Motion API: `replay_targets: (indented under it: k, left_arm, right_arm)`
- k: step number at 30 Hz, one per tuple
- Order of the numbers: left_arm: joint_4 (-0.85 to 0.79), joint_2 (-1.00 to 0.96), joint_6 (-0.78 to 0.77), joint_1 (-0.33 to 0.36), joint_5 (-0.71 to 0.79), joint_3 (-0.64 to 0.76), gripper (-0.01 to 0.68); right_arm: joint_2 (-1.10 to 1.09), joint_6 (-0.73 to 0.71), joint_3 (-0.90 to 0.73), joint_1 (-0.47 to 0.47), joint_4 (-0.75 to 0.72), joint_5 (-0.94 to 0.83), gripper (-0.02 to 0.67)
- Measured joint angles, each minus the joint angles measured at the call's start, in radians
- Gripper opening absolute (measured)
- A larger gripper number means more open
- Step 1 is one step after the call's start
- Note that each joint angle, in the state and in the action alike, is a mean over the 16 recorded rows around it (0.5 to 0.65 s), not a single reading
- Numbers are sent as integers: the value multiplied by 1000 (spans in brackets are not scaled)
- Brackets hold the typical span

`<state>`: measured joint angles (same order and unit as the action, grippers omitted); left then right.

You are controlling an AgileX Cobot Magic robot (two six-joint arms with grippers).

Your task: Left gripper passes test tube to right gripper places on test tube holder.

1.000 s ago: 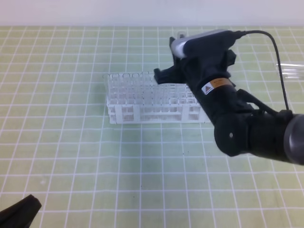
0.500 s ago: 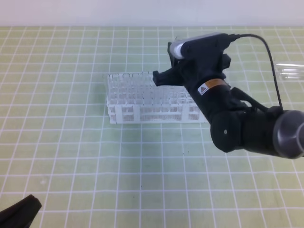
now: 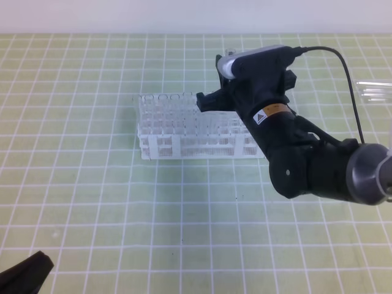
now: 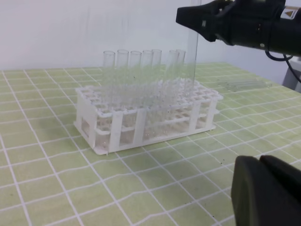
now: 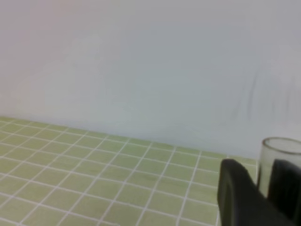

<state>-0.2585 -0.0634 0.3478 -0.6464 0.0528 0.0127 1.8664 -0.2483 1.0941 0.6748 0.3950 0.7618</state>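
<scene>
High view: my right gripper [image 3: 207, 101] is over the back right part of the rack [image 3: 160, 144], jaws narrow and clamped on the tube, which is barely visible here. My left gripper [image 3: 24, 277] sits low in the near left corner, well away. Spare tubes [image 3: 373, 90] lie at the far right on the mat [image 3: 86, 202].

Left wrist view: the tube [image 4: 195, 61] hangs upright from my right gripper, lower end down among the rack's right-hand holes; I can't tell whether it's actually in a hole. Other tubes [image 4: 136, 70] stand just beside it. My left jaws at the bottom right are fully closed and hold nothing.

Right wrist view: open tube rim sits between my fingers [image 5: 237, 197], so I'm gripping near the top.

Risks: the tip could catch on the lattice instead of entering a hole, so the tube tilts or slips in my grip; it may knock the standing tubes; letting go early drops glass.
</scene>
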Motion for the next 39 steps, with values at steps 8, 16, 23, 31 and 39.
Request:
replay_targets:
  k: [8, 16, 23, 31, 39]
  left_arm:
    - [1, -1, 0, 0, -2, 1, -2]
    - [1, -1, -1, 0, -3, 2, -2]
    - [1, -1, 0, 0, -2, 1, -2]
    - [0, -1, 0, 0, -2, 1, -2]
    - [0, -1, 0, 0, -2, 1, -2]
  right_arm:
    - [6, 2, 10, 0, -14, 0, 91]
    - [22, 2, 13, 0, -16, -4, 91]
    - [37, 2, 13, -1, -16, 4, 91]
    - [46, 13, 13, -10, -17, 21, 91]
    - [57, 32, 13, -19, -34, 34, 91]
